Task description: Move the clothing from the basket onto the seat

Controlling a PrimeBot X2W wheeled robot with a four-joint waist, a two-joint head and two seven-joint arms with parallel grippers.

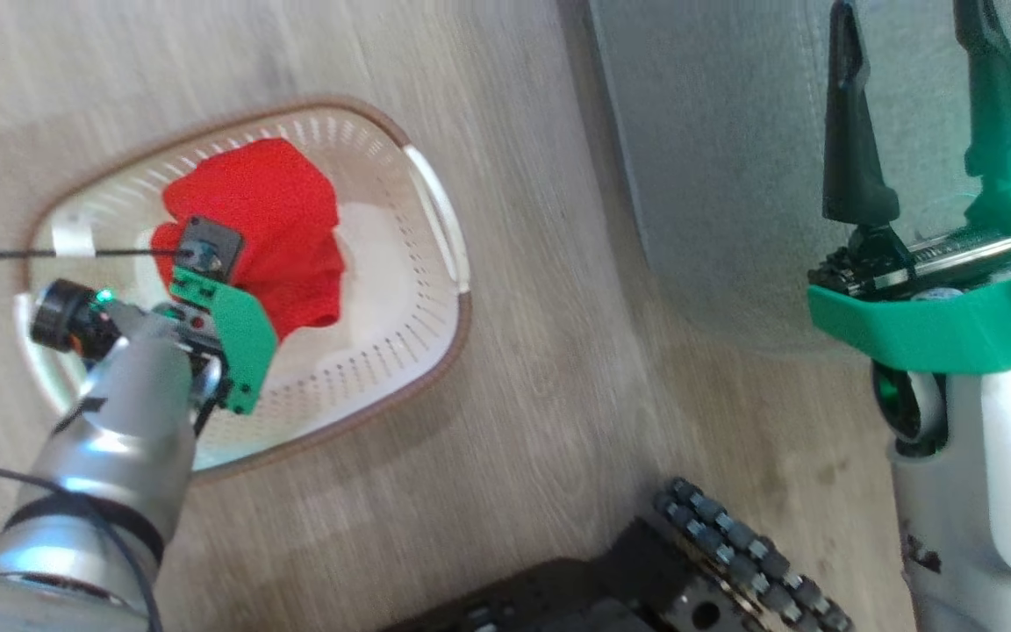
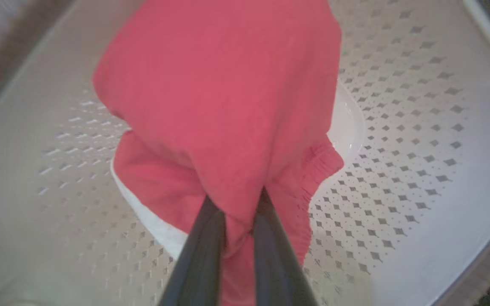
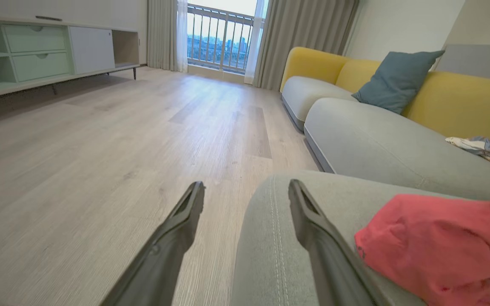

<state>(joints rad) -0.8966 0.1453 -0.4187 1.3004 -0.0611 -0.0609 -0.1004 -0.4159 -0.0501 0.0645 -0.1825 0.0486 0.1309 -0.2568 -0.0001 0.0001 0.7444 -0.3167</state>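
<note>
Spanning the head view, the wood floor (image 1: 514, 395) lay under the basket (image 1: 462, 338). The seat (image 1: 716, 158) lay to the basket's right, well apart. The red clothing (image 1: 268, 211) was bunched inside the basket, w/ a white edge showing beneath. The L claw (image 2: 236, 199), inside the basket, was pinched narrow on that clothing. The R claw (image 1: 907, 26) stood wide, holding nothing, well right of the basket over the seat, beside another red piece (image 3: 436, 242).
</note>
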